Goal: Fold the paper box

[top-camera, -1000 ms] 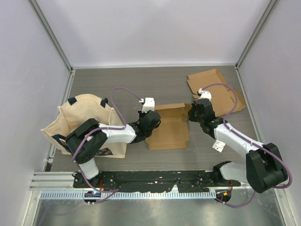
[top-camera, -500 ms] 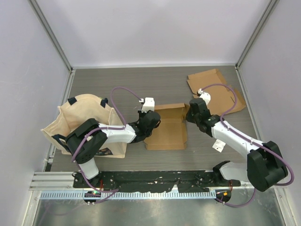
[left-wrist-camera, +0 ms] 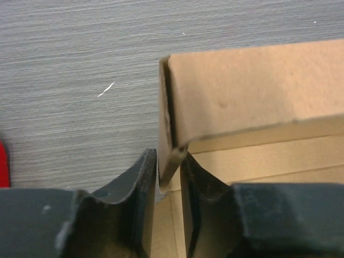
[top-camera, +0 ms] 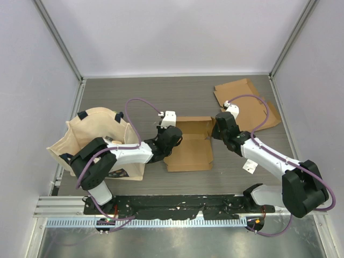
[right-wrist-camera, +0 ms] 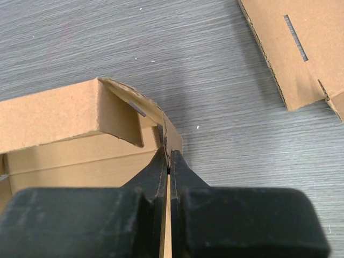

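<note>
The left gripper is seen with its jaws narrowly parted, and the upright left side wall of the brown shallow cardboard box is enclosed loosely between them rather than squeezed. The right gripper is pressed shut on a thin end flap at the box's right corner, with a raised wall just ahead and to the left of its jaws. The grey wood-grain table is seen beyond both pairs of jaws, and a flat unfolded brown cardboard sheet is laid ahead and right of the right jaws
</note>
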Controlling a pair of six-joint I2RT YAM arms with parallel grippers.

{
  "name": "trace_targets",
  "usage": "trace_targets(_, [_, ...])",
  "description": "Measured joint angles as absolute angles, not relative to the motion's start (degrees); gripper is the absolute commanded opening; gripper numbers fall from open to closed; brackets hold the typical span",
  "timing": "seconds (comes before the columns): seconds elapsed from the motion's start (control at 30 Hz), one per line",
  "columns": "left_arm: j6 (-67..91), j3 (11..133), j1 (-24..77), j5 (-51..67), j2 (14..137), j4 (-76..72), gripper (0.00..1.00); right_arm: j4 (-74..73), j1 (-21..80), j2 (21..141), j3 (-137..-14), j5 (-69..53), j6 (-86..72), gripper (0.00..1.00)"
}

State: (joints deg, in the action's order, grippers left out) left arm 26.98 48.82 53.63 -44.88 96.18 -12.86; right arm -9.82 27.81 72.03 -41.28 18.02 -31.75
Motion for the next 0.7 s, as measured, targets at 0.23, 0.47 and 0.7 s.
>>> trace_targets(0.23, [26.5,47.4,53.6,-42.9,91.4,-11.6,0.51,-6.6,27.9,71.0,-39.0,18.5,-28.8,0.01])
trace_targets(0.47, [29.4,42.7,53.8,-37.9,83.0,-9.9,0.34,-3.8,27.9,70.7,-37.7,18.9,-26.9,0.01])
trace_targets(0.7, [32.6,37.6,58.3,-28.9,83.4,-18.2,0.02,-2.9,28.1,70.7,-37.6,19.2,-26.2,0.01])
